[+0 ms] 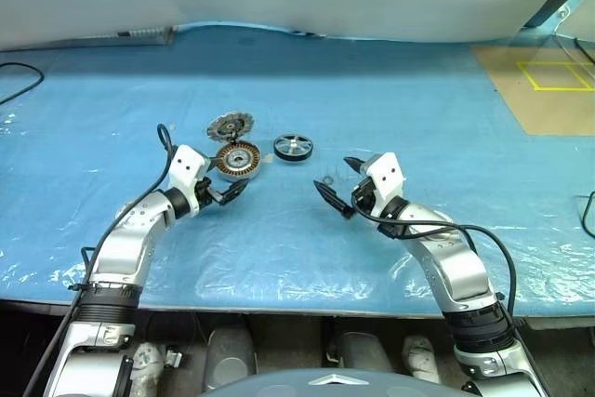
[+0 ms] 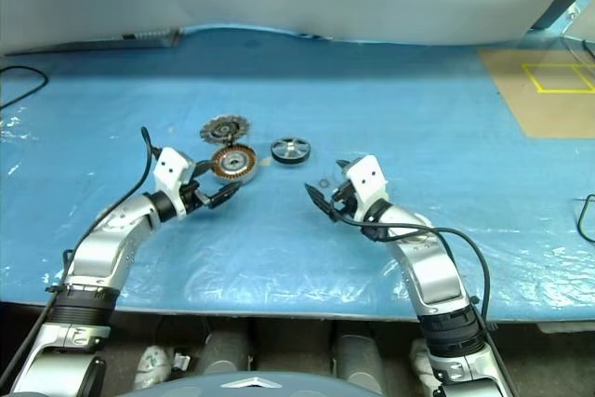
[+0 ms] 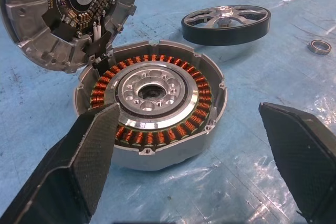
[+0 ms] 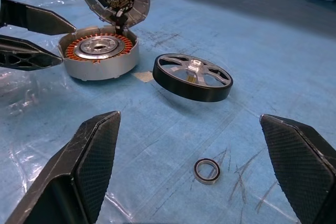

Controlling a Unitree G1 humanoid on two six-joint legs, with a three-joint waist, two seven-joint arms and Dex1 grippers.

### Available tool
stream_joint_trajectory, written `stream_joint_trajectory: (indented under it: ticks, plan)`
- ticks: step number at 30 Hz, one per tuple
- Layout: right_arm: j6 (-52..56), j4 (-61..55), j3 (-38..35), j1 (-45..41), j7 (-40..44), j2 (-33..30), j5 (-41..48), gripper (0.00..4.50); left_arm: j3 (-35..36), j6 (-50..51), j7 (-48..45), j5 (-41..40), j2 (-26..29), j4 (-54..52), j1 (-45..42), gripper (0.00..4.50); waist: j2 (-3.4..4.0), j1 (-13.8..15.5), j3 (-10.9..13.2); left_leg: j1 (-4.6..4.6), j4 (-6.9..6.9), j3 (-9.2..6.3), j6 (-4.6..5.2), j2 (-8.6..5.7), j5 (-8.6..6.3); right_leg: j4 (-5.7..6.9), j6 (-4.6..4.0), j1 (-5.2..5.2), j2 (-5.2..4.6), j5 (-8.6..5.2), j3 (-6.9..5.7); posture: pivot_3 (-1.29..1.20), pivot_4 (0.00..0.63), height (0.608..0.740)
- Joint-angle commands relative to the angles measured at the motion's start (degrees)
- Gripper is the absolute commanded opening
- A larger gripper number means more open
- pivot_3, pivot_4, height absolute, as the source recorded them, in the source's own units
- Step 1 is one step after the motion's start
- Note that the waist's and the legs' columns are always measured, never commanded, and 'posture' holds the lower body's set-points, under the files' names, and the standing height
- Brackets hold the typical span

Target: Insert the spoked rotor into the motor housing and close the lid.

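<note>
both grippers, left [image 1: 227, 191] and right [image 1: 337, 187], spread empty; the small rotor [image 1: 293, 147] looks rigid, slick-rimmed, best pinched across its black ring.

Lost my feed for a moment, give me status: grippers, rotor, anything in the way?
Left gripper open at the motor housing, right gripper open, both empty. Spoked rotor on the mat beside the housing, lid open. Small ring loose before the right gripper.

Head pair overlooks table; wrist views close, sharing motor housing [image 3: 149, 114].
</note>
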Motion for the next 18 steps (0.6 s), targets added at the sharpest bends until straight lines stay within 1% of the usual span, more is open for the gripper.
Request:
stream_joint_trajectory:
  ticks: [1,18]
  plan:
    - [-1.3,-1.17,-0.48,-1.15,-0.01,-0.06,-0.08,4.49,0.32,-0.4,0.17,-0.12,0.41,-1.5,-0.81,4.5,0.0,-0.01,0.0,0.0,0.0,0.0,0.0,0.0,0.0,0.0,0.0,0.0,0.0,0.0,0.0,0.0,0.15,0.74]
    - [-1.75,-0.23,0.22,-2.06,0.52,0.04,-0.6,4.49,0.45,-0.2,0.4,0.03,0.74,-2.32,-0.42,4.5,0.0,-0.01,0.0,0.0,0.0,0.0,0.0,0.0,0.0,0.0,0.0,-0.01,0.0,0.0,0.0,0.0,0.15,0.74]
